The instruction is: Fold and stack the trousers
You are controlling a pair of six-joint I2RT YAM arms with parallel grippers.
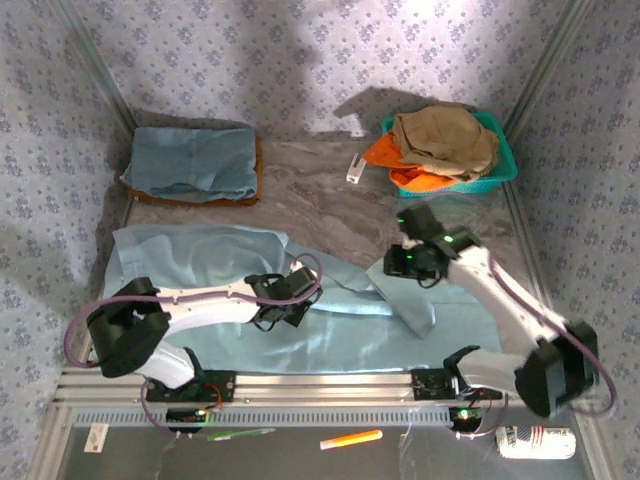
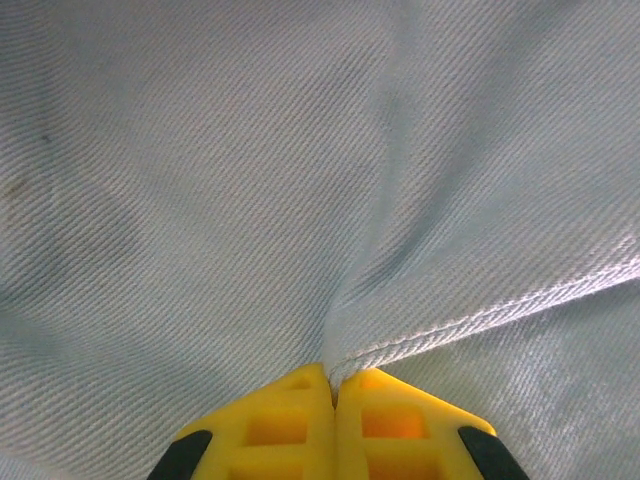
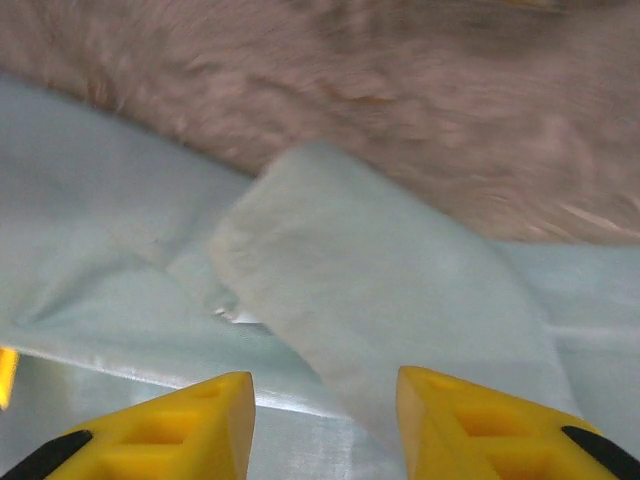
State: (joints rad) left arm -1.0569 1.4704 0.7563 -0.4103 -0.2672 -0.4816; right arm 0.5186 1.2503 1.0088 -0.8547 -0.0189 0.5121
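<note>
The trousers [image 1: 200,265] lie spread beneath both your grippers, the left gripper [image 2: 334,385] clamped on a seam fold. Your right gripper [image 3: 322,395] hangs fingers apart (over the turned-back leg end). Beyond it, a teal basket [image 1: 508,168] holds a tan garment [image 1: 445,135] atop an orange garment [image 1: 384,152], with bare table [image 1: 320,190] between.

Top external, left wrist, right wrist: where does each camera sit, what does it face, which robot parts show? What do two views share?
Top external: above and behind the arms, looking down at both arms, the marbled brown table and long pale grey-blue trousers.
Left wrist: on the left arm, facing trousers; left hand shut on them.
Right wrist: on the right arm, facing trousers and table; right hand open.
Shared: the trousers.
</note>
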